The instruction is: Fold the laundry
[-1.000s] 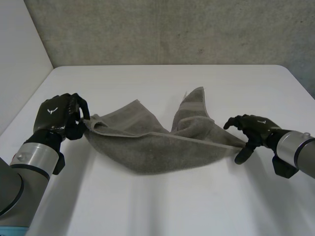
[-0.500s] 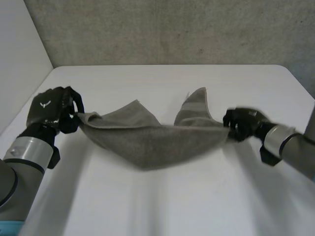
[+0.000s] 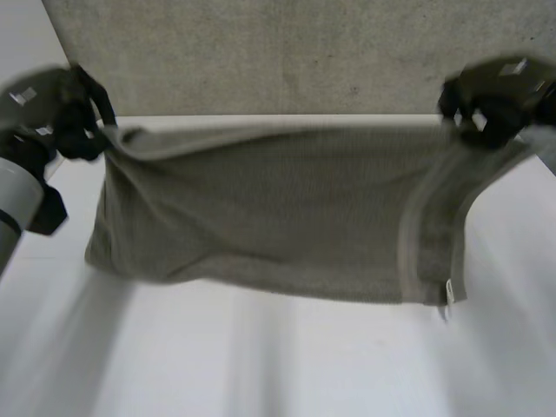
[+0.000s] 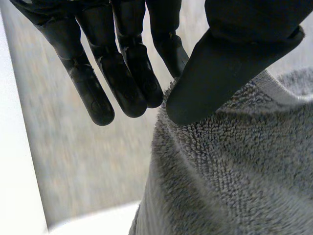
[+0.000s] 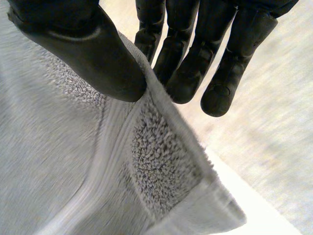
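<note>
A grey towel (image 3: 278, 208) hangs spread in the air above the white table (image 3: 261, 365), stretched between both hands. My left hand (image 3: 65, 109) holds its upper left corner; in the left wrist view the thumb (image 4: 230, 68) pinches the towel (image 4: 234, 166) against the fingers (image 4: 122, 73). My right hand (image 3: 495, 95) holds the upper right corner; in the right wrist view its thumb (image 5: 83, 49) presses the towel's banded edge (image 5: 107, 161) against the fingers (image 5: 195, 58). The towel's lower edge sags just over the table, with a small tag at the lower right corner (image 3: 449, 295).
A grey concrete wall (image 3: 278, 52) rises behind the table. A pale wall (image 3: 22, 52) stands at the left.
Both hands have risen and moved apart, lifting the towel off the table and stretching it flat. The right hand, open beside the towel's corner a second ago, now pinches it.
</note>
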`<state>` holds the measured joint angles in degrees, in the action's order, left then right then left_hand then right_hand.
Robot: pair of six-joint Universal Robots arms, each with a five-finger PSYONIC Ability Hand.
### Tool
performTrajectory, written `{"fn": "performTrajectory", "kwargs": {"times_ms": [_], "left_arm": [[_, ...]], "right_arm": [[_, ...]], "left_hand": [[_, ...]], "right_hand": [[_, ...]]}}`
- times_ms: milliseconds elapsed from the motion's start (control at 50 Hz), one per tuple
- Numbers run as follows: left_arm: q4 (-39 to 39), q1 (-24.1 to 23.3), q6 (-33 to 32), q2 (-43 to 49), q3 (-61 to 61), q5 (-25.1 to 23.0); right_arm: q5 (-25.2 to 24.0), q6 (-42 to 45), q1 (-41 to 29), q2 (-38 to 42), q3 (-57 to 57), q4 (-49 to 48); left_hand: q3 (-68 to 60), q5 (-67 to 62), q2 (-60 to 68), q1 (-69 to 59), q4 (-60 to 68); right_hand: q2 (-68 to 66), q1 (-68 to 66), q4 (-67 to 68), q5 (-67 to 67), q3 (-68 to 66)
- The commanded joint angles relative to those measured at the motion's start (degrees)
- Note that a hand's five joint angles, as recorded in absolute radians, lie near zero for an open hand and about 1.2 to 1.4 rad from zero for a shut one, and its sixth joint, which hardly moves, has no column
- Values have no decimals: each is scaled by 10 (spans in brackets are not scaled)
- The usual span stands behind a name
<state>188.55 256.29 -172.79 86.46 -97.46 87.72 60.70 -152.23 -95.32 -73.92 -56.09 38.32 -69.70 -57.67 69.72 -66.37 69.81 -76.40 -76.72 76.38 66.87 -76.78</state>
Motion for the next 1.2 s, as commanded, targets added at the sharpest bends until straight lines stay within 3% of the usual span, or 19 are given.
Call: {"fn": "performTrajectory", "kwargs": {"times_ms": [20,160,240,260,300,340,420,580,660,780,900,1200], "left_arm": [[-23,-3,-5,148,19,0],[-35,-6,-4,260,153,0],[-31,-11,5,276,305,1],[-31,-11,5,276,306,1],[-1,-20,17,265,386,9],[26,-25,27,255,408,22],[74,-25,57,233,414,51],[95,-13,100,223,310,72],[103,-1,100,222,175,69],[153,8,100,235,6,69],[188,20,95,255,-75,69],[152,53,80,185,-167,68]], "right_arm": [[73,102,-43,115,36,64],[122,98,-73,184,148,-28],[174,64,-104,210,291,-174],[174,64,-104,210,291,-175],[205,18,-107,195,311,-287],[214,-5,-107,179,309,-327],[211,-27,-105,157,284,-331],[154,-21,-105,151,169,-172],[145,-14,-103,151,96,-146],[126,45,-103,142,-86,-166],[120,119,-103,127,-236,-195],[120,164,-88,70,-393,-236]], "left_hand": [[-103,-123,103,-136,102],[-103,-123,103,-136,102],[-103,-123,103,-136,102],[-103,-123,103,-136,102],[-103,-123,103,-136,102],[-103,-123,103,-136,102],[-103,-123,103,-136,102],[-103,-123,103,-136,102],[-103,-123,103,-136,102],[-103,-123,103,-136,102],[-103,-123,103,-136,102],[-103,-123,103,-136,102]], "right_hand": [[-36,-33,36,31,-32],[-36,-33,36,31,-32],[-36,-33,36,31,-32],[-36,-33,36,31,-32],[-36,-33,36,31,-32],[-36,-33,36,31,-32],[-36,-33,36,31,-32],[-36,-33,36,31,-32],[-36,-33,36,31,-32],[-36,-33,36,31,-32],[-36,-33,36,31,-32],[-36,-33,36,31,-32]]}}
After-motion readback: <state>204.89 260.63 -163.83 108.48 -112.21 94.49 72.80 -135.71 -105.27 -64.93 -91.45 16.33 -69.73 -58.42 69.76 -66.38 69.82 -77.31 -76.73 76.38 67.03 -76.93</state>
